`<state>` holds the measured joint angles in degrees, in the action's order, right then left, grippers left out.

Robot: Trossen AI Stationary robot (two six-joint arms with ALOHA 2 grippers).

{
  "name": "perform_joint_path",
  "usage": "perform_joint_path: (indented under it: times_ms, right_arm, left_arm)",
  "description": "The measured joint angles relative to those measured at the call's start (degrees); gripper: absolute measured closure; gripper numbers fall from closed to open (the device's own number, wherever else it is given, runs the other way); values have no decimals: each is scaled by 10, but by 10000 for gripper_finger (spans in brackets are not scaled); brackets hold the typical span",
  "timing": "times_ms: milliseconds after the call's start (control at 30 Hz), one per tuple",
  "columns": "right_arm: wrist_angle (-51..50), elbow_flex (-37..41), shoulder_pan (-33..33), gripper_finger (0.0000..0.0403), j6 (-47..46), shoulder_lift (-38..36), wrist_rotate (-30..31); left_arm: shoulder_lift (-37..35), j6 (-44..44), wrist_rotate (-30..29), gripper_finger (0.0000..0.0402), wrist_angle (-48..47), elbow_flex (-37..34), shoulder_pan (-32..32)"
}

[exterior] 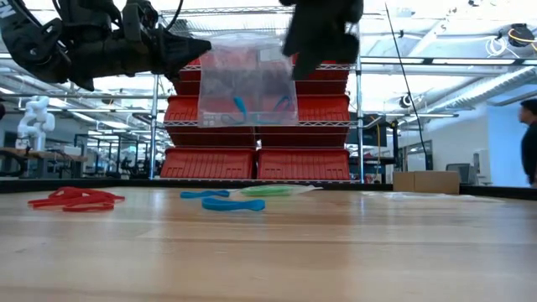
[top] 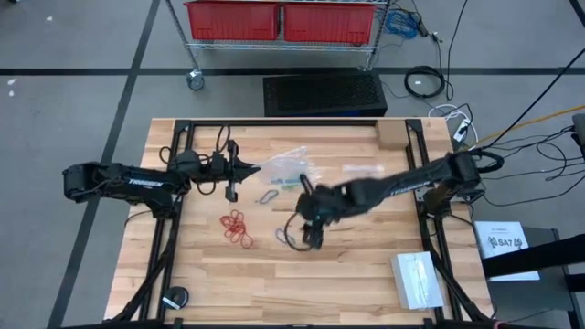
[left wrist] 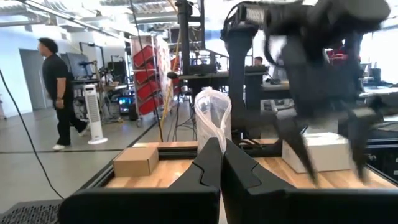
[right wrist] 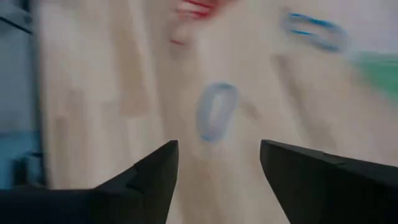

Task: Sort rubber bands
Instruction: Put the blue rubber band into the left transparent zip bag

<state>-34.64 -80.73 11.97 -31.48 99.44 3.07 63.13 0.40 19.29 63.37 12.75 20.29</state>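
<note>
Right wrist view: spread right gripper (right wrist: pixel 217 163) above thin blue rubber loop (right wrist: pixel 216 112).
Loop's long axis runs straight ahead between the fingers; left gripper (left wrist: pixel 221 163) pinches a clear plastic bag (left wrist: pixel 212 118).

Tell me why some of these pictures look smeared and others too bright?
Right wrist view: the table, blue band and red bands are motion-smeared, while the fingers look sharper. Left wrist view: the right arm blurs. Low view: ceiling lights glare, leaving the arms as dark shapes around the bag. High view: evenly lit.

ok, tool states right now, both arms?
Left tool: shut on the clear bag, held up off the table.
Right tool: open, empty, above a blue band.
</note>
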Motion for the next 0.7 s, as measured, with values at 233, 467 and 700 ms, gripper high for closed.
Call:
perform_joint_path:
  times_ms: [233,467,700]
  right_arm:
    - [232,134,10,183,-25,30,3]
    - [237,108,13,192,-22,118,3]
    - [217,41,13,167,-6,204,4]
  left_arm:
    - [0,0,0,402,0,0,0]
    - [0,0,0,401,0,0,0]
    - [0,3,0,401,-12,0,0]
